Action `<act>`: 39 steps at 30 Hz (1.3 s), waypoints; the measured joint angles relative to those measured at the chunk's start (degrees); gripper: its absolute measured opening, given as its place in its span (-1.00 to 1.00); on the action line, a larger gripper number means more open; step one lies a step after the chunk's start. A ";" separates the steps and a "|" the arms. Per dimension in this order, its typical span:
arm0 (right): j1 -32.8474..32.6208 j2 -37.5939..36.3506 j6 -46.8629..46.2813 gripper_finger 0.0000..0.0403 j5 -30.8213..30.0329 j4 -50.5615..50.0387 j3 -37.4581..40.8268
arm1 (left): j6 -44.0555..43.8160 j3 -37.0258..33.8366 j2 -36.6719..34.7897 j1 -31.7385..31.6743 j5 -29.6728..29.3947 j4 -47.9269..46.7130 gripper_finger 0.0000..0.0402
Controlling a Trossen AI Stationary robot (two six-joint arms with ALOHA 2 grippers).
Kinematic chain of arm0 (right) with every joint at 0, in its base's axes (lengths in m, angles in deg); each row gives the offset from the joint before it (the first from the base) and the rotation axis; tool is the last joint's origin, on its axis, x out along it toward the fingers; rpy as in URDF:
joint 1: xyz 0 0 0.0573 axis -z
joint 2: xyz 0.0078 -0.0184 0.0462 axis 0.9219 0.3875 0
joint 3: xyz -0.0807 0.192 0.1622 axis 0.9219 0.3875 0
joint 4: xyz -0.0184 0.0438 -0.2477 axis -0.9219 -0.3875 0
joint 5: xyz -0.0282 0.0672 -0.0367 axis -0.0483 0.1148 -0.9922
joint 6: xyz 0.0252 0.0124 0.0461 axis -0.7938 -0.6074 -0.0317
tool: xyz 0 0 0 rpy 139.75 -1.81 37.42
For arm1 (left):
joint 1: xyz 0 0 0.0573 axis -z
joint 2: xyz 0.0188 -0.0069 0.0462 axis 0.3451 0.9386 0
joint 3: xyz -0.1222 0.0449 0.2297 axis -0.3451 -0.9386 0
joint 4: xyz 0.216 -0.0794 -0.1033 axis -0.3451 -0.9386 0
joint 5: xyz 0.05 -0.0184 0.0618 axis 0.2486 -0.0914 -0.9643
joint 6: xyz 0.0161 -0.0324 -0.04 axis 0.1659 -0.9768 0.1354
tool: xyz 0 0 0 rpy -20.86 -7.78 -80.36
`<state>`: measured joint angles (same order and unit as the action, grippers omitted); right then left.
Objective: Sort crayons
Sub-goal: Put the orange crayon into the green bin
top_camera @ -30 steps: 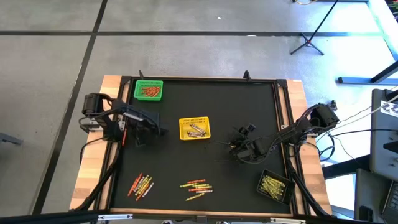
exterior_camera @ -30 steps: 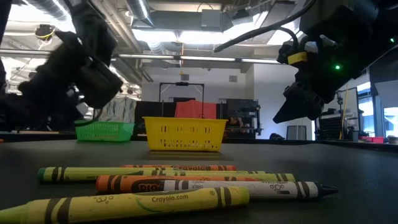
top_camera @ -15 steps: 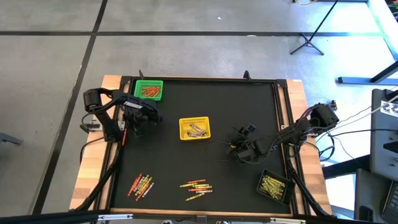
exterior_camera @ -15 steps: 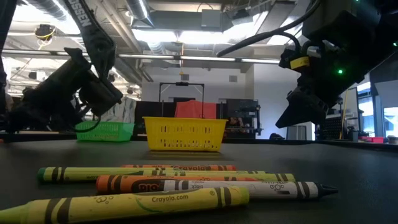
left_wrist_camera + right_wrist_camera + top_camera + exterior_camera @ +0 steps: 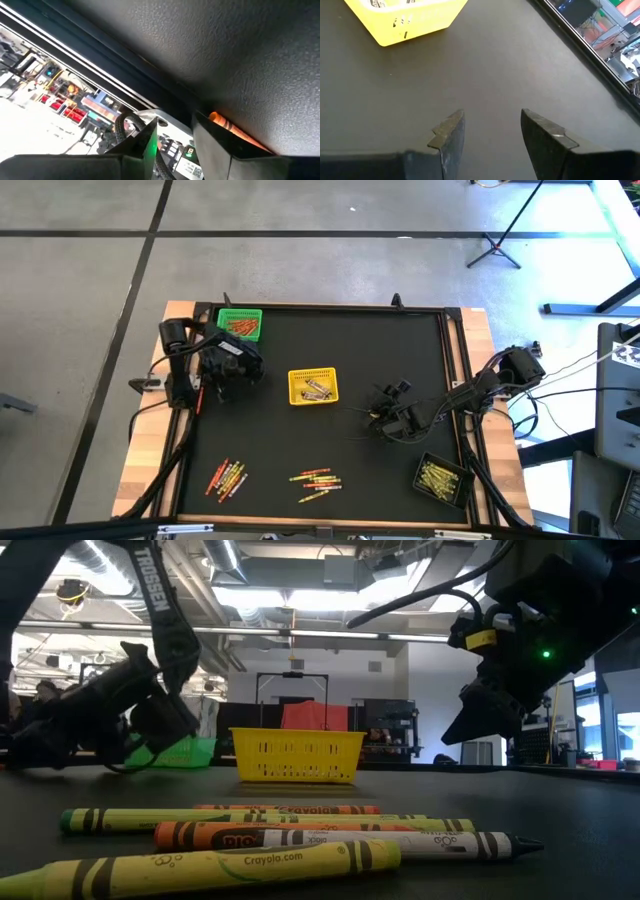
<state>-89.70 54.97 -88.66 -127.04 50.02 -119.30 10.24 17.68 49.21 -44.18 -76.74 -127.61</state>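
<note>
Moved: left gripper (image 5: 222, 377) swings toward green basket (image 5: 240, 325), open, empty.
Right gripper (image 5: 490, 132): apart, empty.
Next: grip the orange crayon and drop it among the orange ones.

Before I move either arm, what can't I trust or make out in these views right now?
- Left gripper: high view, its fingertips sit under the arm's own body. The wrist view shows an orange crayon at one finger; no crayon is between the fingertips.
- Green basket: low view, mostly hidden behind the left arm.
- Yellow basket contents: too small in the high view.
- Right gripper: open, nothing between the fingers.
</note>
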 joint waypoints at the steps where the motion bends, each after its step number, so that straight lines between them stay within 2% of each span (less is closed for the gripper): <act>1: 0.00 0.00 0.20 -0.04 0.00 0.00 0.00 | 0.04 0.21 0.56 0.00 -0.02 -0.04 -0.45; 18: 0.00 0.00 1.10 -0.04 0.00 0.00 0.00 | 8.19 1.82 1.85 2.40 -0.38 0.83 -0.44; 29: 0.02 0.00 1.13 -0.04 0.38 0.02 0.02 | 8.41 1.48 1.82 2.36 0.29 1.79 -0.14; 39: 0.02 0.00 1.13 -0.04 0.42 0.04 0.02 | 11.60 1.23 1.77 2.38 3.91 1.36 -0.11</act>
<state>-89.68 54.97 -87.53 -126.62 50.07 -119.28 21.85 18.91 50.98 -41.80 -72.83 -126.25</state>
